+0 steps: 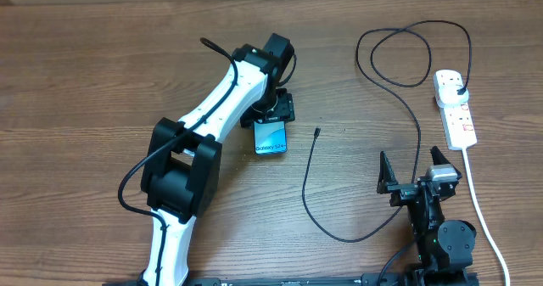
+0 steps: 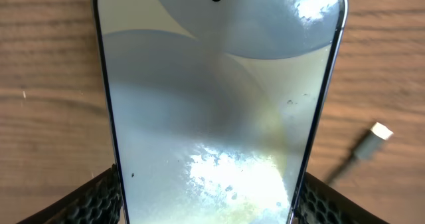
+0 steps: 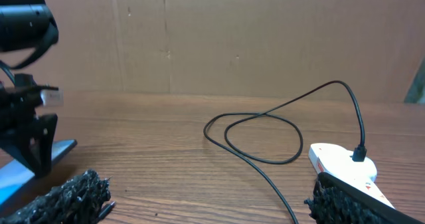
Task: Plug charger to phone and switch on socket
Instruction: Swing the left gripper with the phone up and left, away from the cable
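Phone (image 2: 212,104) lay between the pads (image 2: 99,197) of the left gripper (image 2: 209,199), one at each long edge; whether clamped was unclear. Well apart, the right gripper (image 1: 413,167) gaped.

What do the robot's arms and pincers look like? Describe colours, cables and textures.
The left arm has white links, bulky black joints and a black cable along it. The right arm is black with a silver wrist block. Pincer pads are black, honeycomb-textured.
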Available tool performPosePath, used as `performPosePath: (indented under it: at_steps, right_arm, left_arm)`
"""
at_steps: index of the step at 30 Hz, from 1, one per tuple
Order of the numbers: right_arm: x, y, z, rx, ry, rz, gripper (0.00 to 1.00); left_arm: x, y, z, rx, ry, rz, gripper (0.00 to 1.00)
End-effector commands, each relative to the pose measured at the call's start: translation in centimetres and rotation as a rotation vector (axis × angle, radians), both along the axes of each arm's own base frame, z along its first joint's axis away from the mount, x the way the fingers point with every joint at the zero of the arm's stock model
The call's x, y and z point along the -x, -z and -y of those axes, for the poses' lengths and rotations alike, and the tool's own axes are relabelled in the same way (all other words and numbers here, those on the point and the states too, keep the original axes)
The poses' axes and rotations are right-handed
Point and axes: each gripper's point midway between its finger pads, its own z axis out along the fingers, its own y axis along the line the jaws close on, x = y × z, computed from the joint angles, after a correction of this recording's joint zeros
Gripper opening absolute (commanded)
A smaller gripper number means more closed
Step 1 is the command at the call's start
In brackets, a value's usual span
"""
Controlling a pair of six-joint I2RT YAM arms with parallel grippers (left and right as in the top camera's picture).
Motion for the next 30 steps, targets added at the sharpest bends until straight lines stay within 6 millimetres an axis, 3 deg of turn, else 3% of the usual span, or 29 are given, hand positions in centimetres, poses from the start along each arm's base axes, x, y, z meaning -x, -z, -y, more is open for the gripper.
performPosePath:
  at_steps: [1, 8, 15, 18, 30]
  right_arm:
    - [0.0, 0.2, 0.2, 0.002, 0.008, 0.003, 1.0]
    - [0.0, 0.2, 0.2, 0.002, 0.008, 0.003, 1.0]
    - [0.0, 0.2, 0.2, 0.002, 0.008, 0.003, 1.0]
    - [0.0, 0.2, 0.2, 0.002, 0.008, 0.003, 1.0]
    - [0.0, 0.2, 0.2, 0.002, 0.008, 0.003, 1.0]
  left_arm:
    - [-0.4, -3.0, 2.1, 0.172, 0.002, -0.028, 0.77]
    - [0.4, -7.3, 5.3, 0.594, 0.047, -0.156, 0.76]
    - [-0.3, -13.2, 5.5, 1.008, 0.01, -0.254, 0.74]
    - [-1.2, -16.5, 4.4, 1.211, -0.011, -0.278, 0.73]
    - [-3.4, -20.3, 0.2, 1.438, -0.086, -0.275, 0.72]
